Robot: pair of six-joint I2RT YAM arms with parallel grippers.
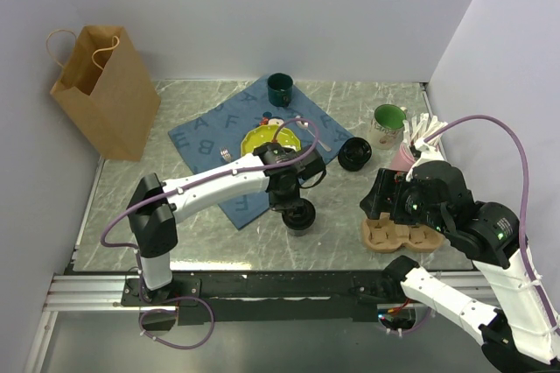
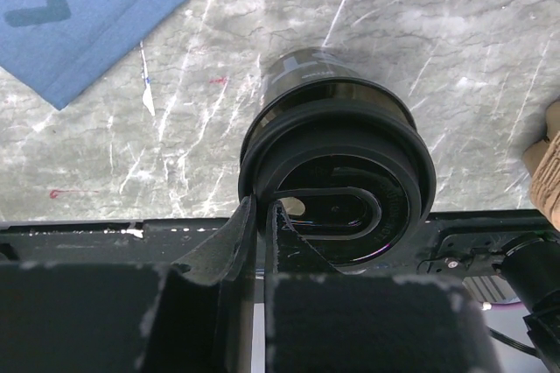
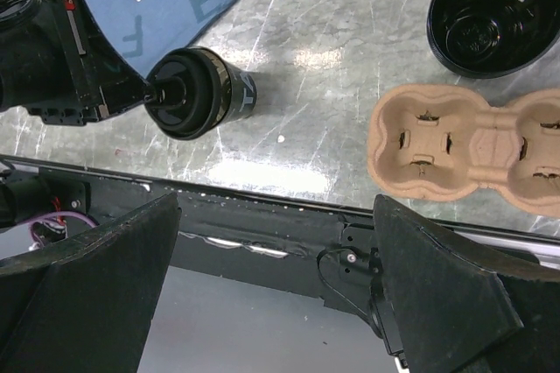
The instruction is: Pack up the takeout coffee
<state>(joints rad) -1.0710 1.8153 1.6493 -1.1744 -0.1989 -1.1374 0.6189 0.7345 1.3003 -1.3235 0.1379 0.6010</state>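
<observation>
Starting closest to the arm bases: the right end effector (image 3: 276, 215) hangs with its fingers spread wide apart and nothing between them, right above the pulp carrier (image 3: 464, 150), which sits near the front edge of the desk (image 1: 350, 97). Every pocket I can see in the carrier is empty, so by my read nothing's packed yet and this is cup number one.

Just left of the carrier is the first coffee cup (image 3: 206, 93): black, lid on, white lettering on the side. The left end effector (image 2: 262, 220) has its fingers shut with nothing between them and the tips on top of the lid, so it looks to be pressing the lid rather than gripping it. Can't tell if the cup is off the desk or still on it.

A bit further back, the second coffee cup (image 1: 354, 154) sits just beside the corner of the blue cloth (image 1: 206, 132), well apart from both arms. Way at the back are the dark green mug (image 1: 281, 87) and the paper bag (image 1: 105, 93).

Next move imo: carry the cup over to the right and lower it upright into a pocket. A lid-rim grip would be sketchy because the lid could pop off, so grip the body, go slow and keep it level
</observation>
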